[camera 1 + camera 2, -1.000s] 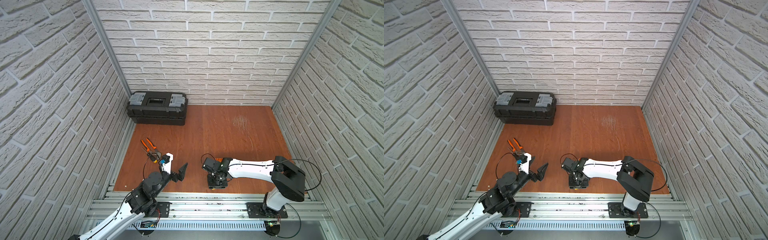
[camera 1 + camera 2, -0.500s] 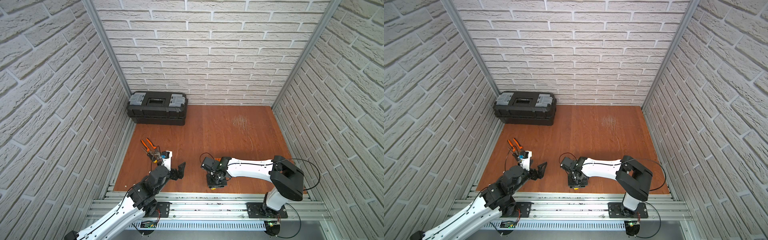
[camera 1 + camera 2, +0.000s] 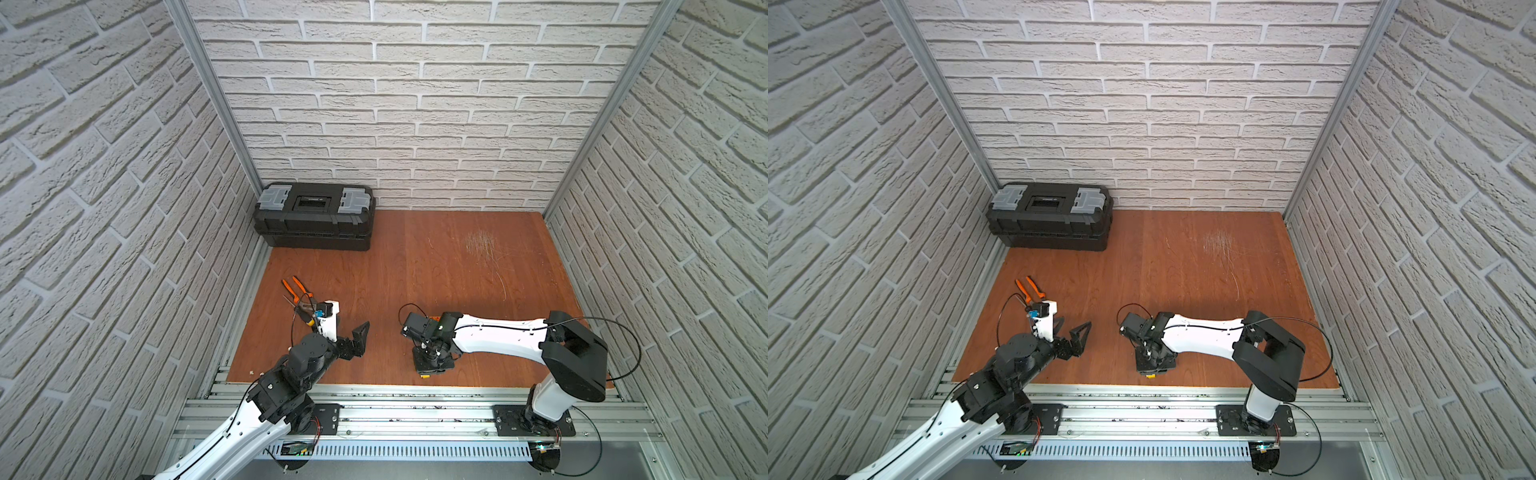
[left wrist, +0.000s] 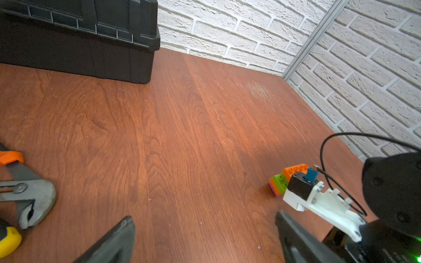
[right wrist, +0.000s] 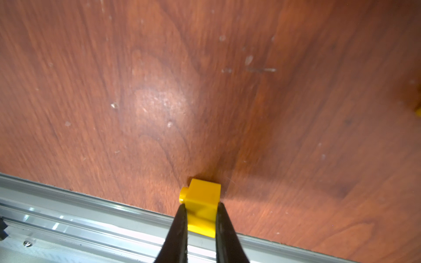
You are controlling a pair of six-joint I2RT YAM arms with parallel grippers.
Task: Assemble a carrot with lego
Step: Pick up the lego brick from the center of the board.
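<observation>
Your right gripper (image 5: 201,218) was clamped on a yellow brick (image 5: 201,200) in the right wrist view. Both black fingers (image 5: 180,232) pressed its sides, and its one stud poked out sideways. The brick was at the edge of the table (image 5: 159,79), just beside the metal rail (image 5: 68,216). You could not tell whether it rested on the wood or hung just over it. Another yellow bit (image 5: 418,111) showed at the frame's border, too cut off to identify.

In the left wrist view, your left gripper (image 4: 200,241) stood wide apart with nothing between its fingers. The carrot (image 4: 281,181) lay on the table beyond it. It was orange and lime green bricks joined, with a pink end, and was partly hidden by the right arm's camera mount (image 4: 319,200). Pliers (image 4: 25,193) lay well apart from it, and the toolbox (image 4: 79,38) stood against the wall.

In both top views, the right gripper (image 3: 428,371) (image 3: 1151,371) pointed down at the lower centre of the frame. The yellow brick (image 3: 426,376) (image 3: 1150,376) peeked out under it, near the table's front edge. The left gripper (image 3: 345,332) (image 3: 1069,330) hung open at lower left. In a top view, only an orange sliver of the carrot (image 3: 434,318) showed just above the right wrist. The pliers (image 3: 297,293) lay left of centre, and the toolbox (image 3: 316,216) stood in the table's upper left corner.
</observation>
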